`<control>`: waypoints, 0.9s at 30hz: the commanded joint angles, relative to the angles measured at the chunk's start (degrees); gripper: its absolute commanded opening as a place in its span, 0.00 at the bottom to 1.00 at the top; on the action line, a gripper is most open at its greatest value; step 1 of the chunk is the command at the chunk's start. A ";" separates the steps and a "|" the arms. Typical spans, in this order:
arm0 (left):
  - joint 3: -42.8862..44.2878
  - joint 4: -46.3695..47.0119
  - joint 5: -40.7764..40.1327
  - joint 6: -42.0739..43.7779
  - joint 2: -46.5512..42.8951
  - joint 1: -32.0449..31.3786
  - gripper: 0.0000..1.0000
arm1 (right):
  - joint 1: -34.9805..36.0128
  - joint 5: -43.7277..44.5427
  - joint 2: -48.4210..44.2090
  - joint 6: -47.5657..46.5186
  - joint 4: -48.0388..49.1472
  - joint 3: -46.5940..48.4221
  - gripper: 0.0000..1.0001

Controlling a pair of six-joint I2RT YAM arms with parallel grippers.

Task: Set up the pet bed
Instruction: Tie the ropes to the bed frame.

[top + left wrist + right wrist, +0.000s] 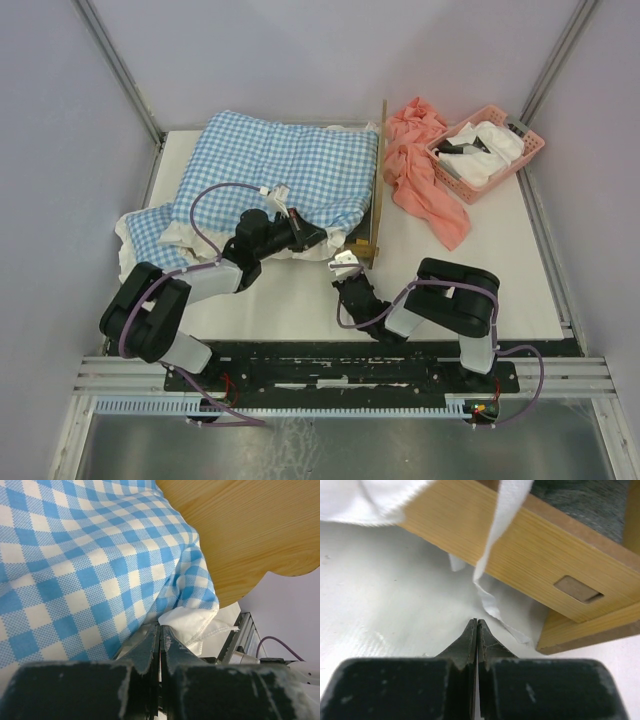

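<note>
The blue-and-white checked cushion (280, 165) lies spread over the pet bed (381, 180), hiding most of it. Only the bed's wooden edge shows along the cushion's right side. My left gripper (303, 234) is at the cushion's near edge. In the left wrist view it (160, 626) is shut where the cushion (75, 570) folds into its white frill, under the wavy headboard (250, 530). My right gripper (347, 275) is just short of the bed's near corner. It (477, 621) is shut on nothing, over the white table, beside a white strip (495, 540) hanging across the wooden rail (545, 570).
A pink basket (487, 153) holding white and dark items stands at the back right. A salmon cloth (425, 170) lies crumpled between it and the bed. A smaller checked piece (150, 235) sits at the left by the wall. Walls close in both sides.
</note>
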 commanded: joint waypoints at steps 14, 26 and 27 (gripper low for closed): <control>1.18 0.99 -1.50 0.38 2.03 -0.33 0.03 | -0.16 -4.26 -0.57 0.36 8.11 3.62 0.34; 1.57 1.04 -1.46 -0.42 2.18 -0.30 0.03 | -0.43 6.32 7.44 -2.36 11.05 11.36 0.53; 1.46 1.28 -1.37 -0.68 2.24 -0.27 0.03 | -0.53 6.91 8.78 -3.32 12.95 12.03 0.53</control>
